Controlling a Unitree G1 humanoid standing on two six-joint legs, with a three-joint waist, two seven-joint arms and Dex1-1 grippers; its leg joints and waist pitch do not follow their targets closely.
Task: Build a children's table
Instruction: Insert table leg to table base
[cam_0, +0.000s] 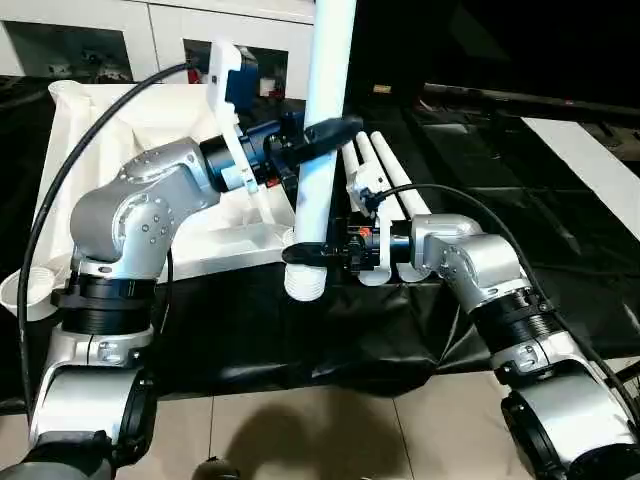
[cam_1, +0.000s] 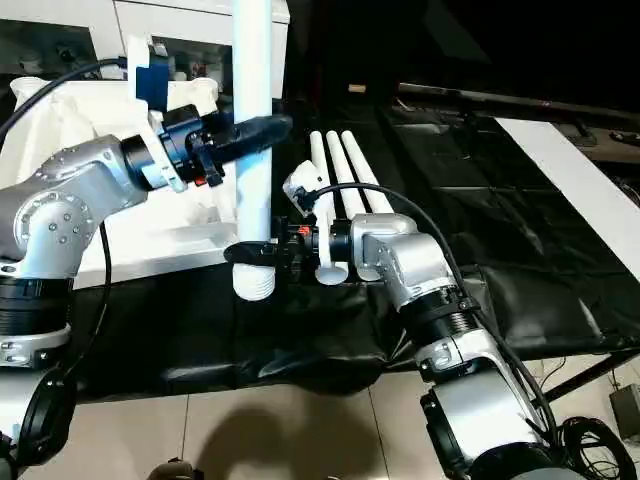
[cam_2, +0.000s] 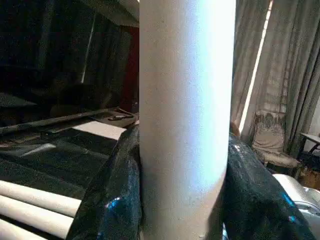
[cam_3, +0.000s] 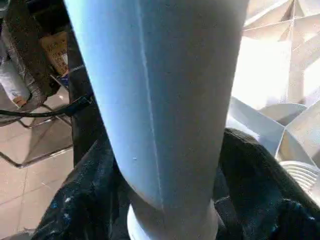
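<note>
Leg-fitting step: tube leg (cam_0: 325, 130) upright, left gripper (cam_0: 318, 133) clamped mid-shaft, right gripper (cam_0: 312, 254) clamped near threaded end. Tabletop (cam_0: 130, 130) at 9 o'clock, upside down on counter (cam_0: 560, 230). Next: swing threaded end over a corner socket, seat, twist.

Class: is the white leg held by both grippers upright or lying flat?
Upright: the leg stands vertical, left gripper above right gripper.
</note>
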